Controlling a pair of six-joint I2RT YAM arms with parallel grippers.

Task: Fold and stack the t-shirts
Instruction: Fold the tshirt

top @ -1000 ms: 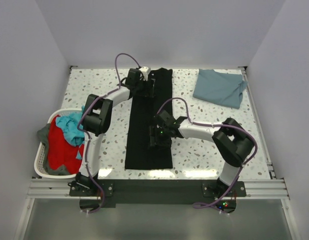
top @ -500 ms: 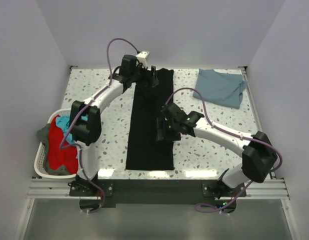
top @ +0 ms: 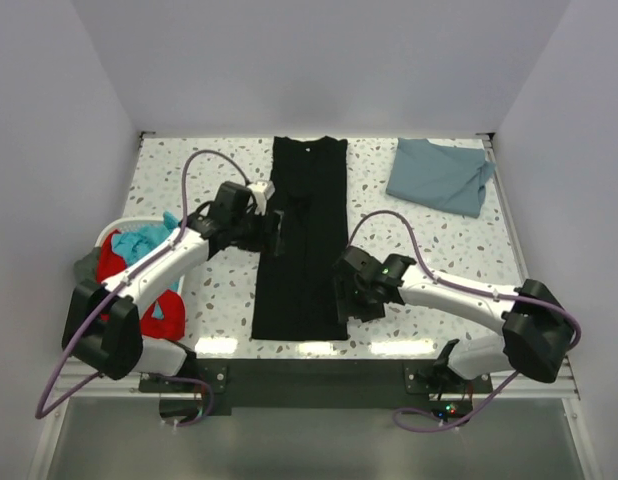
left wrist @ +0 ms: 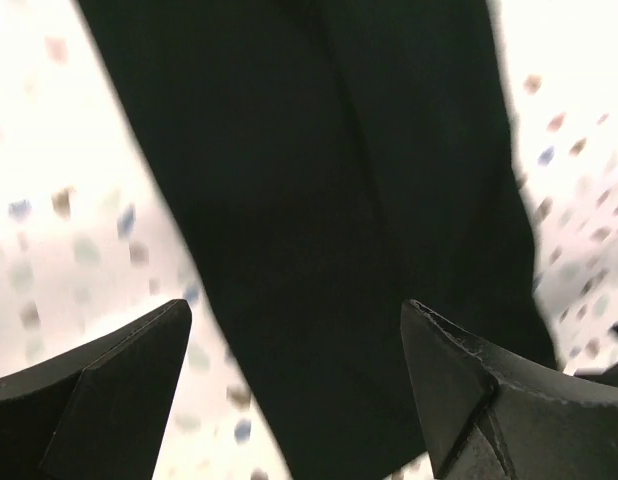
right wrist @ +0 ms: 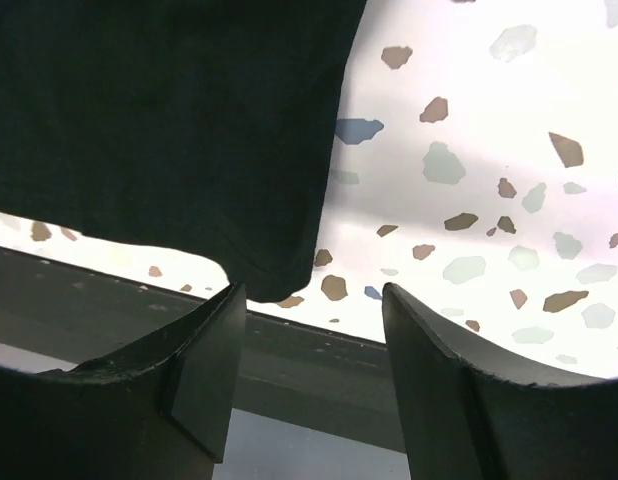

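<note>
The black t-shirt point(top: 301, 240) lies flat as a long narrow strip running from the far edge of the speckled table point(top: 439, 250) to its near edge. The slate-blue t-shirt point(top: 441, 176) lies folded at the far right. My left gripper point(top: 276, 230) is open at the strip's left edge, about halfway along. In the left wrist view the black cloth point(left wrist: 319, 180) fills the space under the open left gripper point(left wrist: 299, 350). My right gripper point(top: 345, 296) is open beside the strip's near right corner. The right wrist view shows that corner point(right wrist: 279, 270) just ahead of the empty right gripper point(right wrist: 314, 325).
A white laundry basket point(top: 81, 322) hangs off the table's left side, holding red point(top: 119, 285) and teal point(top: 141, 242) clothes. A dark rail point(top: 319, 372) runs along the near edge, seen also as the dark rail point(right wrist: 319, 370) close under the right gripper. White walls close in three sides.
The left gripper has drawn back from the shirt's far end to its left edge at mid-length. The right gripper has moved nearer, to the strip's near right corner. The shirt's far end now lies uncovered.
</note>
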